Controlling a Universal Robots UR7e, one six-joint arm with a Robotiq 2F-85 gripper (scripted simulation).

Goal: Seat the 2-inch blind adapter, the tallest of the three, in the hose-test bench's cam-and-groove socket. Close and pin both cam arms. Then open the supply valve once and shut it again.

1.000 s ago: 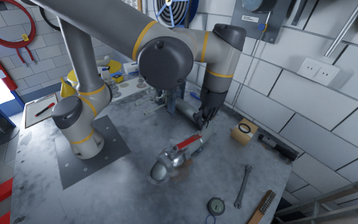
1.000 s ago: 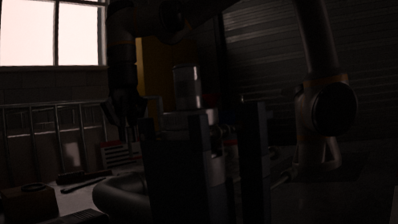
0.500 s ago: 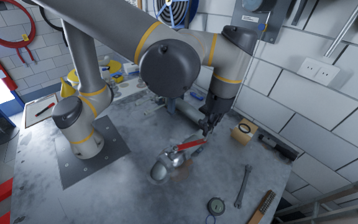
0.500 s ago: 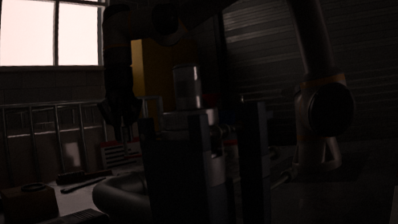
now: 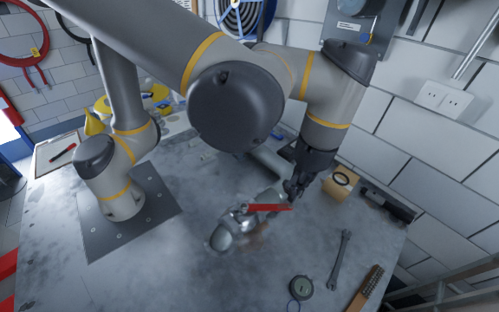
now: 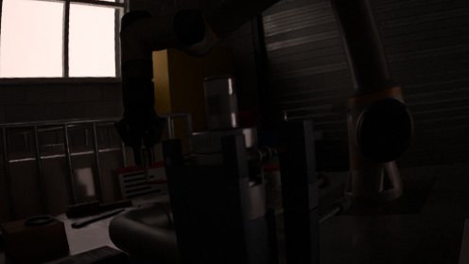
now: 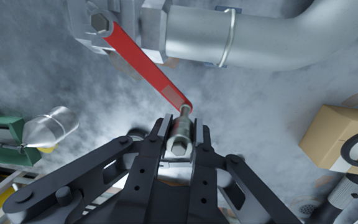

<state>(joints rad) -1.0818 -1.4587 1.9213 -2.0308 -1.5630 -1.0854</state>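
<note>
Near the middle of the grey bench the supply valve (image 5: 237,219) sits on a steel pipe (image 7: 238,40), its red lever handle (image 5: 268,207) swung out across the pipe line. I grip the steel knob (image 7: 180,130) at the free end of that red handle (image 7: 148,67) in my gripper (image 7: 180,137), which is closed around it. My gripper (image 5: 293,196) hangs straight down over the handle's tip. In the dark second side camera the tall adapter (image 6: 220,101) stands upright in the socket (image 6: 222,143) between the two cam arms, and my gripper (image 6: 142,153) hangs to its left.
A cardboard box with a black ring (image 5: 340,182) lies just right of my gripper by the wall. A wrench (image 5: 339,259), a wire brush (image 5: 366,287) and a round gauge (image 5: 301,287) lie near the bench's front right edge. The arm's base plate (image 5: 124,208) fills the left.
</note>
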